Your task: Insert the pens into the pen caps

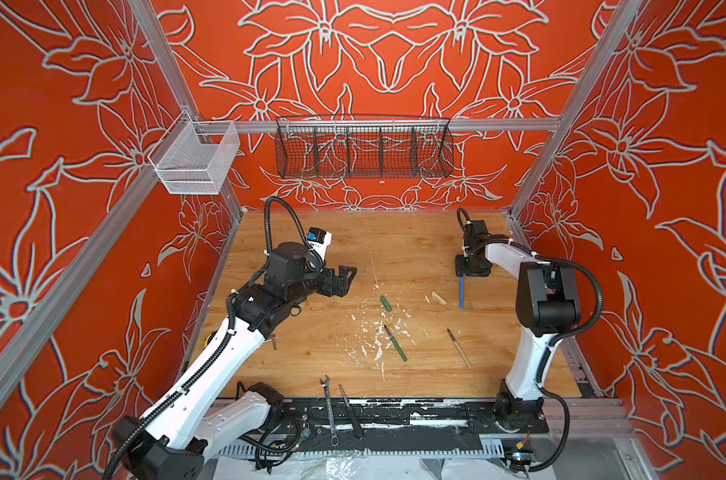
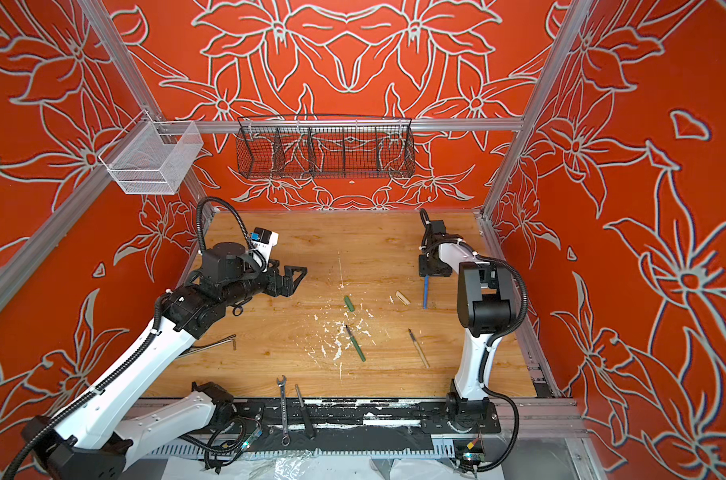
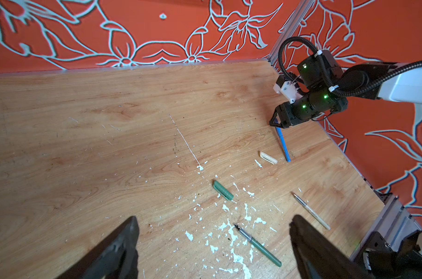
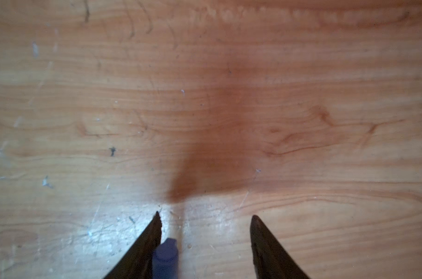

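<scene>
A blue pen (image 1: pixel 461 293) (image 2: pixel 425 293) lies on the wooden table at the right. Its far end is under my right gripper (image 1: pixel 461 275) (image 4: pixel 205 215), which is open. In the right wrist view the pen's blue end (image 4: pixel 167 256) rests against one finger, well clear of the other. The tan cap (image 1: pixel 438 297) (image 3: pixel 268 157) lies just left of it. Further left is the green cap (image 1: pixel 386 303) (image 3: pixel 223 190). The green pen (image 1: pixel 396 343) (image 3: pixel 258 245) and the tan pen (image 1: pixel 459 348) (image 3: pixel 311 211) lie nearer the front. My left gripper (image 1: pixel 347 276) (image 3: pixel 213 217) hovers open and empty at the left.
A silver wrench (image 1: pixel 328 409) and a black slim tool (image 1: pixel 350 411) lie on the front rail. A hex key (image 2: pixel 212 345) lies under the left arm. A black wire basket (image 1: pixel 363 147) and a white mesh basket (image 1: pixel 193 160) hang on the walls. White flecks dot the table's middle.
</scene>
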`<state>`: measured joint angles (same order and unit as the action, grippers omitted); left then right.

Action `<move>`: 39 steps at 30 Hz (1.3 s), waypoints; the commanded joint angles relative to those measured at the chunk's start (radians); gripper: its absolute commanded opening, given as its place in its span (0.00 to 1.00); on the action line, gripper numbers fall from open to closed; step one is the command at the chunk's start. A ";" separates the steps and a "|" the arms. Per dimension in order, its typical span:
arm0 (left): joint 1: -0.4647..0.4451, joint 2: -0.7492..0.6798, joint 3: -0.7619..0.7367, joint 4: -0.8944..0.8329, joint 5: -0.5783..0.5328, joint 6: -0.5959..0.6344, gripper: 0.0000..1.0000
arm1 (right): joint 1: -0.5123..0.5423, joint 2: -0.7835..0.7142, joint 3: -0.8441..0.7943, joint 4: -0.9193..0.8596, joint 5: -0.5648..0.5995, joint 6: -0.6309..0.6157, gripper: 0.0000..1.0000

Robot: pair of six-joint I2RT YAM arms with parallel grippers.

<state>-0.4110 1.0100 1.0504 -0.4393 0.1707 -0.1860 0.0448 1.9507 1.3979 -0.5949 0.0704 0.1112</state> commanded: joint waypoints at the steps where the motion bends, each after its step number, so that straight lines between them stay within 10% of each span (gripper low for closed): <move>1: 0.008 -0.014 0.005 0.010 0.014 0.008 0.97 | -0.006 -0.051 -0.003 -0.023 0.001 -0.013 0.64; 17: 0.004 0.010 0.008 0.009 0.108 -0.013 1.00 | -0.041 -0.059 -0.056 0.034 -0.117 0.030 0.68; 26: -0.329 0.215 -0.072 0.204 -0.046 -0.096 0.95 | -0.060 -0.121 -0.073 0.076 -0.213 0.079 0.63; 39: -0.405 0.598 0.117 0.419 0.046 -0.134 0.88 | -0.077 -0.117 -0.096 0.088 -0.181 0.058 0.54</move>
<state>-0.8062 1.5776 1.1229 -0.0940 0.1856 -0.3161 -0.0261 1.8503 1.3228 -0.5217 -0.1123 0.1837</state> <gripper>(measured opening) 0.882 0.539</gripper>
